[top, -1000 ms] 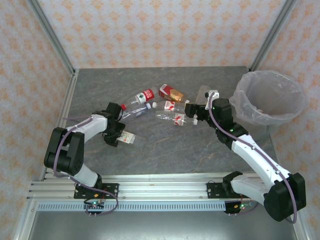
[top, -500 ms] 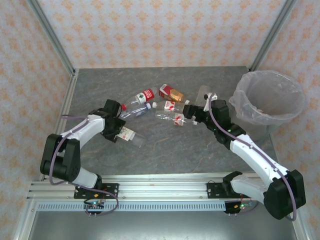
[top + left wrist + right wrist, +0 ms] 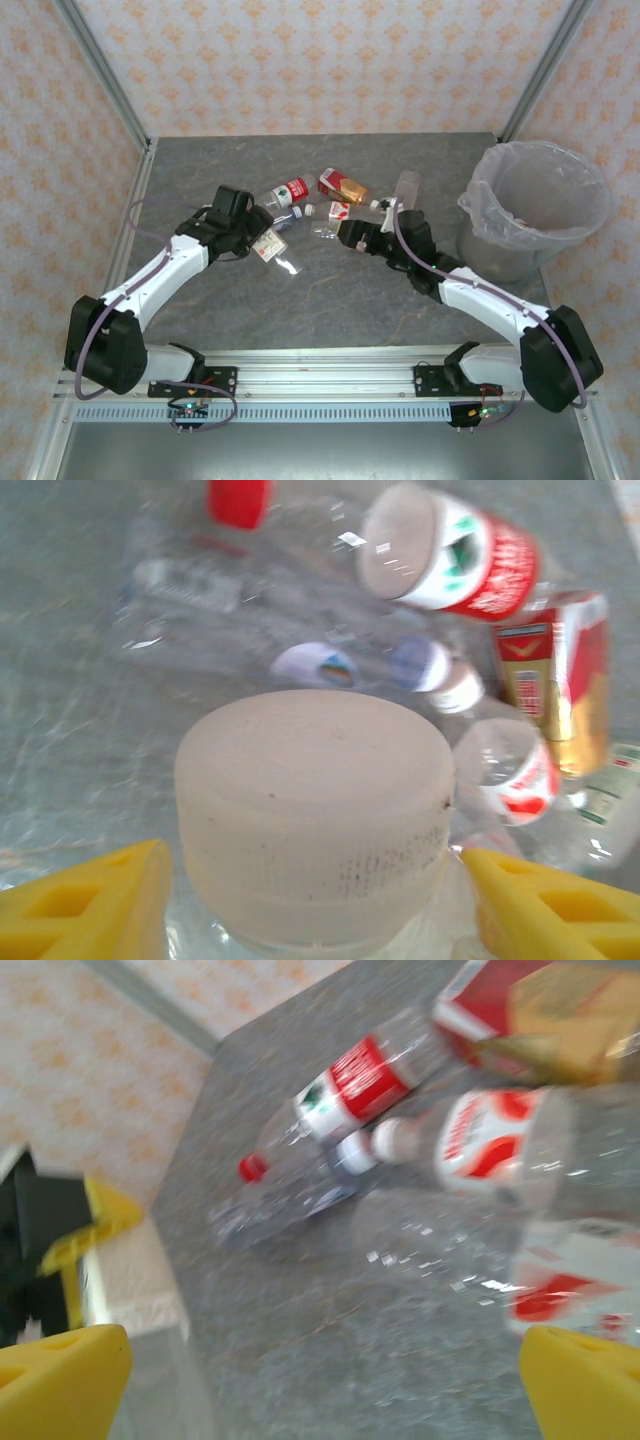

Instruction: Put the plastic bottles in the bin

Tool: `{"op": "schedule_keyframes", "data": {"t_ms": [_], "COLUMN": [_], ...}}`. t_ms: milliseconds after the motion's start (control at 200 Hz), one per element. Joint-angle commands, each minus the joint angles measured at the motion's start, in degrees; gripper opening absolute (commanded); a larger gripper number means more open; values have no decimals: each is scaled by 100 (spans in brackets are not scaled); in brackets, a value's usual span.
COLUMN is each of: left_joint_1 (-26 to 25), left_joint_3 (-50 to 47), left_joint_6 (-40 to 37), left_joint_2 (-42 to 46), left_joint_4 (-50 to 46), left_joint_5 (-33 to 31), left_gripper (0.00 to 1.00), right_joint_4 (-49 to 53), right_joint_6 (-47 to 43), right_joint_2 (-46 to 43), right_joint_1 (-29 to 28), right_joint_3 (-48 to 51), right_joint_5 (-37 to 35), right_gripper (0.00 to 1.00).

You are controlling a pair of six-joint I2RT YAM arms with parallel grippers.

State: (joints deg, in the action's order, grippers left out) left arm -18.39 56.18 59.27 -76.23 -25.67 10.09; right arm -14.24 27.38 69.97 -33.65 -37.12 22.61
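Presently clamped between the yellow fingers (image 3: 85,905) of the left gripper (image 3: 262,243): one white-capped bottle (image 3: 315,820), cap end facing the wrist camera, just beside the loose heap. Right gripper (image 3: 345,232) spread wide, gripping nothing, raised beside the remaining plastic bottles (image 3: 292,190) mid-table (image 3: 200,180). Bin (image 3: 490,225) upright at far right, well apart from both grippers.

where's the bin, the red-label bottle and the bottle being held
bin (image 3: 505,258): top view, on its near wall.
red-label bottle (image 3: 293,189): top view, on the red label.
held bottle (image 3: 315,810): left wrist view, on its white cap.
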Motion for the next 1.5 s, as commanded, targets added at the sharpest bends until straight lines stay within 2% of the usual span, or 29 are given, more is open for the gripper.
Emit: {"op": "schedule_keyframes", "data": {"t_ms": [0, 185, 400, 495, 651, 961, 1166, 1271, 1376, 1496], "left_joint_1": [-100, -371, -497, -525, -547, -620, -616, -621, -617, -620], "left_joint_3": [338, 842, 1196, 1253, 1143, 1110, 1123, 1134, 1120, 1130], "left_joint_6": [-648, -973, -1041, -1092, -1187, -1292, -1236, -1286, -1275, -1267], "left_joint_2": [1, -280, -574, -655, -679, -749, -790, -798, -773, -698], "left_joint_4": [93, -11, 214, 335, 704, 1076, 1047, 931, 893, 962], "left_joint_5": [-69, -152, 88, 251, 582, 1067, 1022, 1009, 1055, 1218], "left_gripper": [0, 0, 0, 0, 0, 0, 0, 4, 13, 34], "right_joint_4": [-603, -727, -996, -1347, -1468, -1553, -1508, -1379, -1202, -1091], "right_joint_6": [-294, -662, -520, -370, -273, -172, -260, -444, -617, -751], "right_joint_2": [266, 842, 1422, 1548, 1747, 1918, 1824, 1697, 1600, 1521], "right_joint_1": [-407, -983, -1203, -1205, -1205, -1203, -1205, -1205, -1207, -1205], "right_joint_3": [-199, -568, -833, -757, -897, -973, -904, -850, -853, -797], "right_joint_5": [450, 339, 494, 494, 751, 663, 535, 456, 435, 283], "right_gripper": [100, 99, 98, 85, 82, 70, 56, 49, 44, 38]}}
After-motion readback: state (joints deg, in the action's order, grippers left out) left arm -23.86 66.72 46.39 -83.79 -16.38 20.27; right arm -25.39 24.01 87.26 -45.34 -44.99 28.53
